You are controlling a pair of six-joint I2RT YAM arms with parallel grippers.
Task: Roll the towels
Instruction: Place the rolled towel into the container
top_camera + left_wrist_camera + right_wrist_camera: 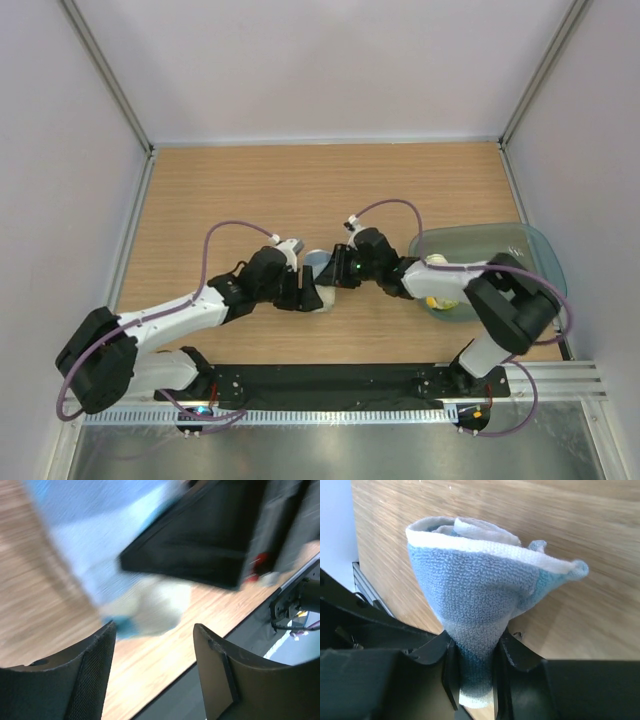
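Right gripper (476,652) pinches the rolled light blue terry towel (480,590) over the pale wooden tabletop (300,190); left gripper (155,627) spread, empty. Yellow towel (437,301) sits in the clear bluish plastic tub (520,250). Plain white walls (320,60) all round.

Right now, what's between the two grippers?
The rolled light blue towel, pinched by the right gripper, with the left gripper open beside it; the top view shows it.
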